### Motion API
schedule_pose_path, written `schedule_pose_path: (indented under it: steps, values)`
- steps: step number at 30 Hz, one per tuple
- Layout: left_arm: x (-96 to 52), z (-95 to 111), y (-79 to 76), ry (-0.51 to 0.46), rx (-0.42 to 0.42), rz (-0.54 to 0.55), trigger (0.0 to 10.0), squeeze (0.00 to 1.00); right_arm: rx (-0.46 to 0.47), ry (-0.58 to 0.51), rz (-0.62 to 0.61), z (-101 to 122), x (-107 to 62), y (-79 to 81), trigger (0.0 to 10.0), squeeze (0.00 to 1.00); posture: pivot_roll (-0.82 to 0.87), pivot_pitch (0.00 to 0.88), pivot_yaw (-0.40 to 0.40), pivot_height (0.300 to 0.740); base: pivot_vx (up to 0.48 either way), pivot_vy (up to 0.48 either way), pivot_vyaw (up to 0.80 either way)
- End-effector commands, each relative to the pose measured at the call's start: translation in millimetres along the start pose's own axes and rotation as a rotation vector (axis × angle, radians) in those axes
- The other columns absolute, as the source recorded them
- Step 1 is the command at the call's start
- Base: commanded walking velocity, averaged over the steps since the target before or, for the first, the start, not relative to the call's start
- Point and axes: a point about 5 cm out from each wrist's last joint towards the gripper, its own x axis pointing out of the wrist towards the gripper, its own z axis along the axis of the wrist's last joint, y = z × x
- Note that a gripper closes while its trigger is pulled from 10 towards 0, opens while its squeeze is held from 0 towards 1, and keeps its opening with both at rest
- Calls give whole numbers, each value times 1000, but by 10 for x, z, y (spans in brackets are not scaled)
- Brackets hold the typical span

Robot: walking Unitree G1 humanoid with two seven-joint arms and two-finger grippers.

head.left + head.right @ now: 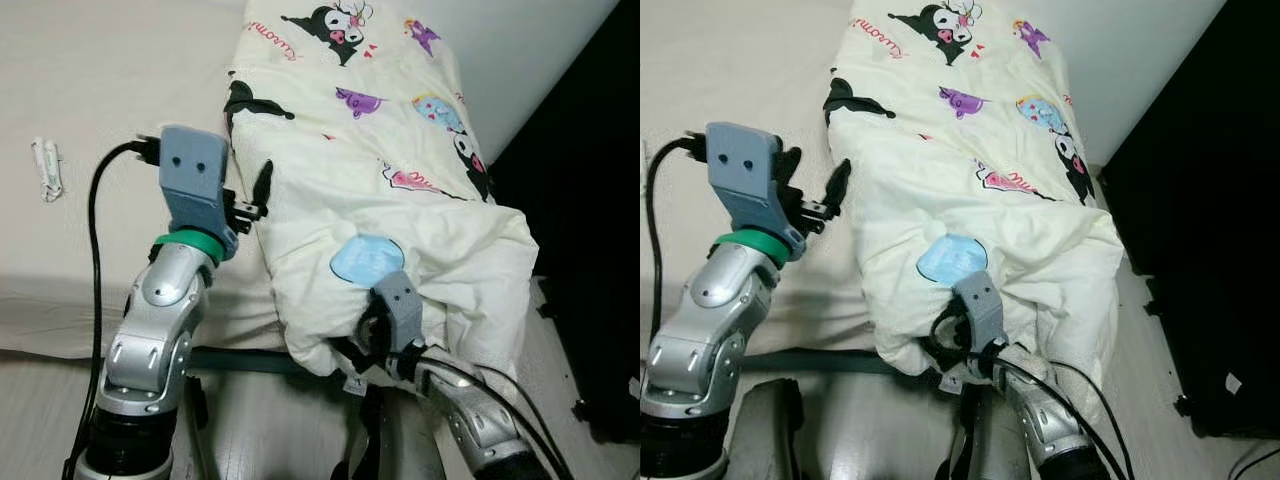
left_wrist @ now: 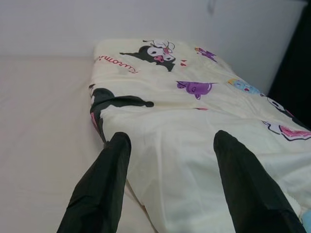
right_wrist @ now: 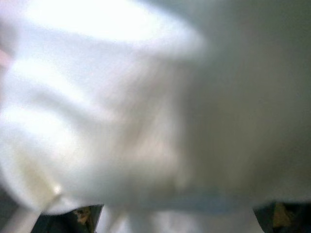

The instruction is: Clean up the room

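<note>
Quilt (image 1: pixel 380 190) lies along bed (image 1: pixel 100 90) right side; left gripper (image 2: pixel 167 141) fingers apart over its left edge, right gripper (image 1: pixel 365 345) buried under its near end, finger state indeterminate.

head stereo looking down on quilt (image 1: pixel 380 190), wrists close

Left arm bent upward, wrist raised; left gripper (image 2: pixel 167 145) with its black fingers (image 2: pixel 104 179) spread wide apart; right arm reaches forward low, right gripper (image 1: pixel 368 340) buried in fabric, its fingers hidden.
</note>
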Motion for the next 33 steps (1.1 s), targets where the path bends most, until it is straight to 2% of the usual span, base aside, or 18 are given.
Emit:
schedule_pose_path:
  steps: [1, 3, 6, 11, 13, 15, 18, 20, 21, 22, 23, 24, 26, 28, 29, 30, 31, 33]
  values:
    - [-9, 4, -35, -5, 0, -17, 10000, 0, 75, -65, 95, 49, -46, 102, 10000, 0, 194, 121, -108, 507, 0, 0, 0]
    - [-12, 11, -39, -6, 2, -20, 10000, 0, 166, -145, 315, 179, -141, 324, 10000, 0, 195, 121, -105, 507, 0, 0, 0]
    - [-44, -12, -134, 4, 9, -83, 10000, 0, 150, -127, 510, 265, -338, 462, 10000, 0, 191, 121, -112, 507, 0, 0, 0]
    - [-70, -35, -269, 5, 49, -173, 10000, 0, 50, 10, 566, 186, -526, 465, 10000, 0, 185, 124, -109, 507, 0, 0, 0]
    - [-68, -25, -331, -1, 45, -206, 10000, 0, -71, 148, 485, 17, -608, 366, 10000, 0, 176, 124, -110, 507, 0, 0, 0]
    - [-64, -19, -348, -3, 39, -213, 10000, 0, -111, 198, 444, -46, -638, 315, 10000, 0, 176, 124, -110, 507, 0, 0, 0]
    - [-45, -15, -372, -5, 29, -215, 10000, 0, -227, 287, 165, -121, -732, 1, 10000, 0, 163, 124, -114, 507, 0, 0, 0]
    - [-41, -22, -376, -2, 26, -215, 10000, 0, -242, 258, -76, -46, -748, -236, 10000, 0, 157, 128, -116, 507, 0, 0, 0]
    - [-41, -22, -376, -2, 26, -215, 10000, 0, -242, 258, -76, -46, -748, -236, 10000, 0, 157, 128, -116, 507, 0, 0, 0]
    - [-44, -32, -379, 2, 24, -215, 10000, 0, -258, 212, -265, 27, -770, -406, 10000, 0, 140, 130, -108, 507, 0, 0, 0]
    - [-44, -32, -379, 2, 24, -215, 10000, 0, -258, 212, -265, 27, -770, -406, 10000, 0, 140, 130, -108, 507, 0, 0, 0]
    - [-44, -38, -385, 5, 23, -218, 10000, 0, -255, 149, -401, 101, -797, -515, 10000, 0, 140, 133, -105, 507, 0, 0, 0]
    - [-43, -43, -390, 7, 22, -219, 10000, 0, -249, 105, -495, 147, -824, -587, 10000, 0, 140, 133, -105, 507, 0, 0, 0]
    - [-37, -51, -397, 10, 20, -225, 10000, 0, -94, -287, -468, 525, -741, -452, 10000, 0, 129, 135, -106, 507, 0, 0, 0]
    - [-37, -51, -397, 10, 20, -225, 10000, 0, -94, -287, -468, 525, -741, -452, 10000, 0, 129, 135, -106, 507, 0, 0, 0]
    - [-35, -68, -392, 15, 19, -221, 10000, 0, -47, -406, -246, 693, -596, -154, 10000, 0, 126, 137, -106, 507, 0, 0, 0]
    - [-37, -71, -396, 17, 19, -219, 10000, 0, -29, -372, -107, 669, -523, 22, 10000, 0, 131, 143, -109, 507, 0, 0, 0]
    - [-39, -73, -405, 18, 19, -219, 10000, 0, -11, -346, -18, 643, -491, 132, 10000, 0, 134, 146, -113, 507, 0, 0, 0]
